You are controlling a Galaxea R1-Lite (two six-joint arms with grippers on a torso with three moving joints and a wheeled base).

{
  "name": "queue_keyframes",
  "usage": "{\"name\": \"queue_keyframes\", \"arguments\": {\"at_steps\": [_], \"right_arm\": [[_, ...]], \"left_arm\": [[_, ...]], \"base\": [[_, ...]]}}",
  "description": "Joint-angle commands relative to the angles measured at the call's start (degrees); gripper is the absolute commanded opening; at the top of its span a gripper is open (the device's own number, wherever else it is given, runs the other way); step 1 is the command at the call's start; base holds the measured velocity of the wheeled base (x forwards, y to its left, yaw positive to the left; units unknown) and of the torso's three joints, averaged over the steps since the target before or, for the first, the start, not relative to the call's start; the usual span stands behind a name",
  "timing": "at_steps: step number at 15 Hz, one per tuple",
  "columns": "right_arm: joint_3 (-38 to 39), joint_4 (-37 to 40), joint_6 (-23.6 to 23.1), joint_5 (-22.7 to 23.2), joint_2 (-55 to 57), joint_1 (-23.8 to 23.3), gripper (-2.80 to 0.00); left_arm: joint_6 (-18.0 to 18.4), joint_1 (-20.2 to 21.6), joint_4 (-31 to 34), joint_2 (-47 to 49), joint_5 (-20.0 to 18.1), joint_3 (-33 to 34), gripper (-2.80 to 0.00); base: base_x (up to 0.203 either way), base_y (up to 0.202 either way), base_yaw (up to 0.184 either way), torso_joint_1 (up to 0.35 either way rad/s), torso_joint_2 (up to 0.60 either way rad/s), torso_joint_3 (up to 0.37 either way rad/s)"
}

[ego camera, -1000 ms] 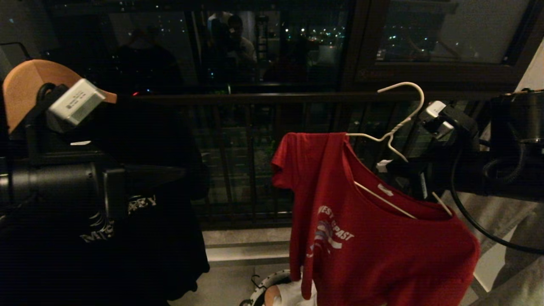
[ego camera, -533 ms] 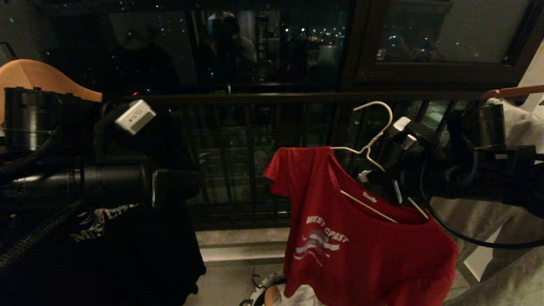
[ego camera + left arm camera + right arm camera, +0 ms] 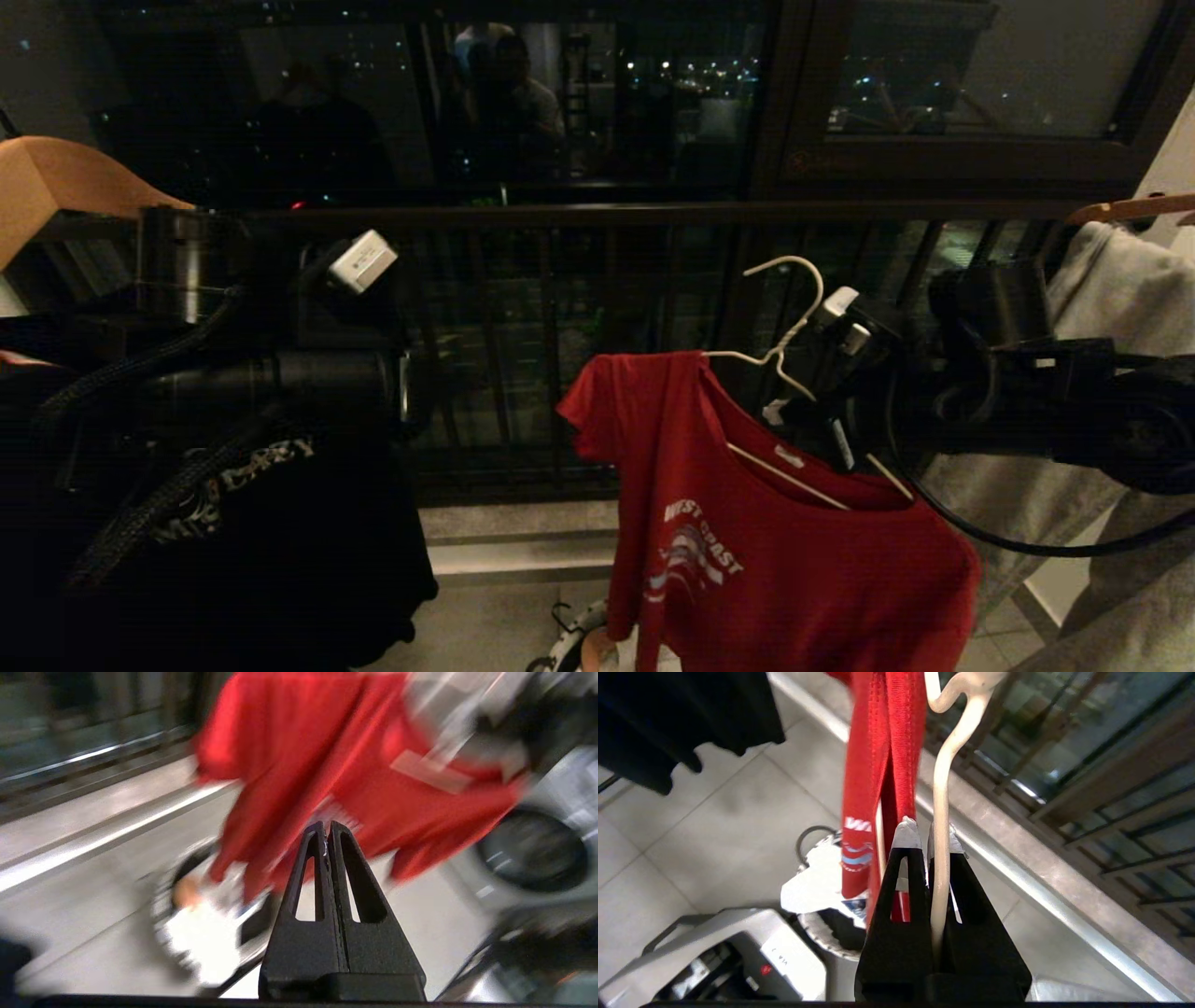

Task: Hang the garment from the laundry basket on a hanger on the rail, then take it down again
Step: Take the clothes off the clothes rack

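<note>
Garment (image 3: 747,541) and hanger (image 3: 784,350) carried lower, leftward

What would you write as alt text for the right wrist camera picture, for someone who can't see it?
The right gripper is shut on a thin white wire hanger, with a red T-shirt hanging off it beside the fingers. Below on the tiled floor stands a small round laundry basket holding white cloth; a dark railing runs alongside.

floor (image 3: 714,812): pale tiles | on it: laundry basket (image 3: 822,933) | in basket: white cloth (image 3: 812,882)
</note>
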Motion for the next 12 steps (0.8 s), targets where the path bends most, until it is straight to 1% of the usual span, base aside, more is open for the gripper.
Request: {"name": "queue_keyframes", "arguments": {"at_steps": [1, 3, 4, 5, 6, 7, 8, 9, 10, 12], "right_arm": [[0.01, -0.27, -0.05, 0.09, 2.14, 0.89, -2.8], [-0.08, -2.34, 0.98, -0.03, 3.09, 1.67, -2.8], [-0.06, -4.2, 3.41, -0.15, 3.53, 2.44, -2.8], [-0.06, -5.47, 5.41, -0.34, 3.69, 3.18, -2.8], [-0.06, -5.69, 6.04, -0.4, 3.71, 3.92, -2.8], [0.0, -5.72, 6.67, -0.48, 3.71, 4.71, -2.8], [0.03, -5.97, 8.42, -0.56, 3.71, 5.86, -2.8], [0.07, -7.11, 10.75, -0.59, 3.74, 6.86, -2.8], [0.2, -8.6, 11.96, -1.0, 4.06, 7.46, -2.8], [0.35, -8.98, 12.3, -1.46, 4.15, 8.04, -2.8]], "left_arm": [[-4.02, -1.23, -3.65, 3.46, 0.09, -0.19, -2.8], [-4.78, -2.76, -3.95, 4.17, 0.67, -0.15, -2.8], [-5.27, -4.88, -4.0, 5.07, 1.66, 0.07, -2.8], [-5.44, -6.46, -4.26, 6.68, 3.85, 0.25, -2.8], [-5.52, -7.88, -5.26, 8.32, 6.69, 0.41, -2.8], [-5.58, -9.29, -7.91, 9.92, 9.55, 0.9, -2.8], [-5.6, -10.66, -11.35, 10.91, 11.73, 1.93, -2.8], [-5.61, -11.64, -14.02, 11.27, 12.93, 2.97, -2.8], [-5.62, -12.34, -16.25, 11.5, 13.97, 3.76, 0.0], [-5.52, -12.62, -17.22, 11.74, 14.94, 3.86, 0.0]], "base": [[0.0, 0.0, 0.0, 0.0, 0.0, 0.0], [0.0, 0.0, 0.0, 0.0, 0.0, 0.0], [0.0, 0.0, 0.0, 0.0, 0.0, 0.0], [0.0, 0.0, 0.0, 0.0, 0.0, 0.0], [0.0, 0.0, 0.0, 0.0, 0.0, 0.0], [0.0, 0.0, 0.0, 0.0, 0.0, 0.0], [0.0, 0.0, 0.0, 0.0, 0.0, 0.0], [0.0, 0.0, 0.0, 0.0, 0.0, 0.0], [0.0, 0.0, 0.0, 0.0, 0.0, 0.0], [0.0, 0.0, 0.0, 0.0, 0.0, 0.0]]}}
